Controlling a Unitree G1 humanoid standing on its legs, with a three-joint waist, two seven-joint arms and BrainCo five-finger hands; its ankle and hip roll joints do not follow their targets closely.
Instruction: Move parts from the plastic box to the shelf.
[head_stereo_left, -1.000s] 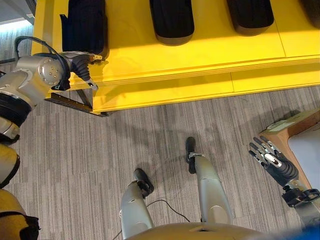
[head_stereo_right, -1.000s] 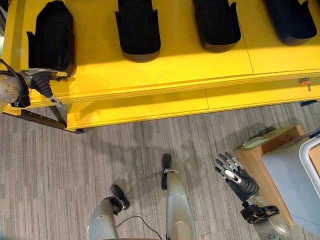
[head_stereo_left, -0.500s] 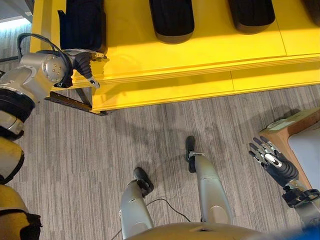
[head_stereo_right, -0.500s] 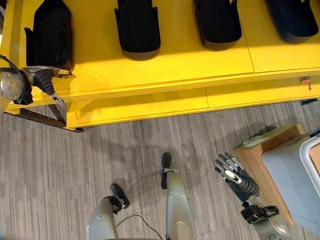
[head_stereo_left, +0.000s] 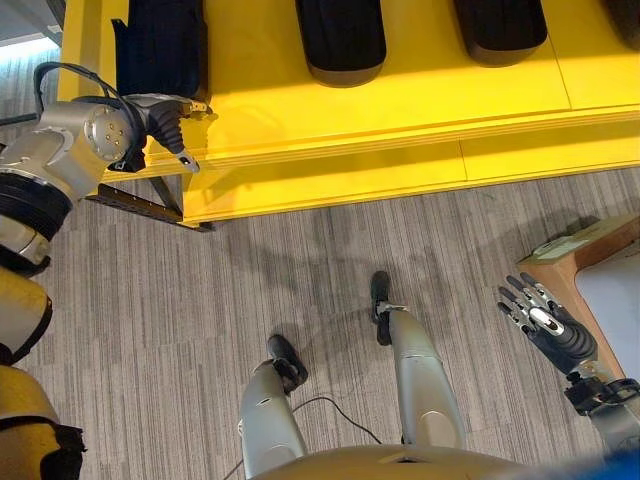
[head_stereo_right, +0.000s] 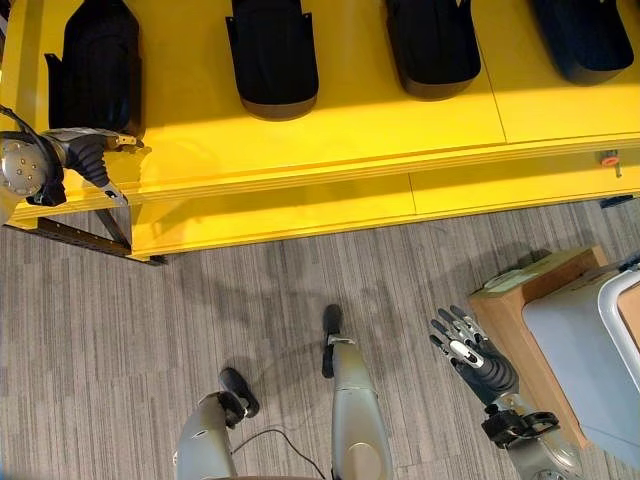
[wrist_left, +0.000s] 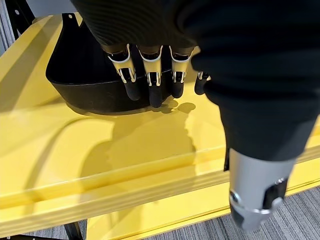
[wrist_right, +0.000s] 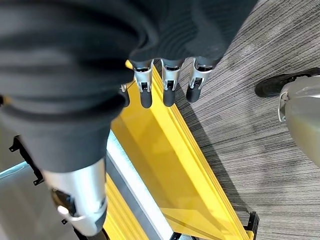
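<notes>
Several black moulded parts lie in a row on the yellow shelf (head_stereo_left: 400, 100). The leftmost black part (head_stereo_right: 95, 70) rests at the shelf's left end. My left hand (head_stereo_left: 170, 118) hovers at the shelf's front edge right beside that part (wrist_left: 80, 75); its fingers (wrist_left: 150, 92) hang straight, close to the part's rim, and hold nothing. My right hand (head_stereo_right: 470, 358) floats low over the floor at the right, fingers spread and empty. Just right of it stands the grey plastic box (head_stereo_right: 580, 340).
The plastic box sits on a wooden base (head_stereo_right: 520, 295) on the carpet. Three more black parts (head_stereo_right: 272, 55) (head_stereo_right: 432, 45) (head_stereo_right: 585, 35) fill the shelf to the right. A dark metal frame (head_stereo_left: 150, 205) stands under the shelf's left corner.
The whole picture has shifted slightly. My left hand stays at the shelf edge by the leftmost part, and the right hand has not moved.
</notes>
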